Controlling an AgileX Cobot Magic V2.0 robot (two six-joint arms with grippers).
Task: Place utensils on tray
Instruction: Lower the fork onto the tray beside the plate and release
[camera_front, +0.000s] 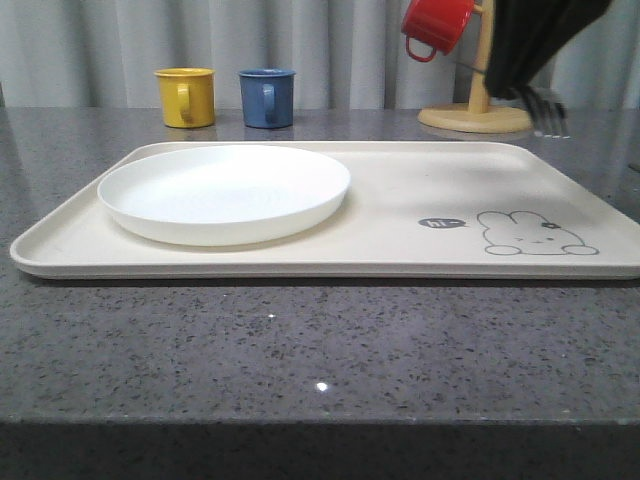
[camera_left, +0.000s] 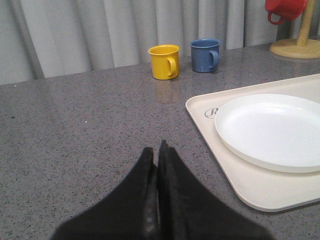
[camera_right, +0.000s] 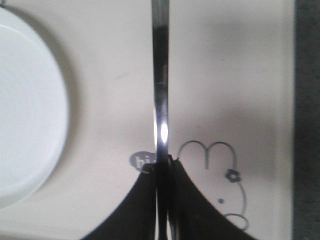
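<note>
A cream tray (camera_front: 400, 215) with a rabbit drawing (camera_front: 535, 234) lies on the grey table, and a round white plate (camera_front: 224, 190) rests on its left half. My right gripper (camera_front: 522, 82) hangs above the tray's far right corner, shut on a silver fork whose tines (camera_front: 549, 110) poke out below it. In the right wrist view the fork's shiny handle (camera_right: 160, 75) runs from the shut right gripper (camera_right: 164, 159) over the tray (camera_right: 225, 75), between the plate (camera_right: 25, 110) and the rabbit. My left gripper (camera_left: 156, 148) is shut and holds nothing, above bare table left of the tray (camera_left: 250, 192).
A yellow mug (camera_front: 186, 96) and a blue mug (camera_front: 267, 97) stand behind the tray's left end. A red mug (camera_front: 436, 25) hangs on a wooden stand (camera_front: 477, 112) at the back right. Grey curtains close off the back.
</note>
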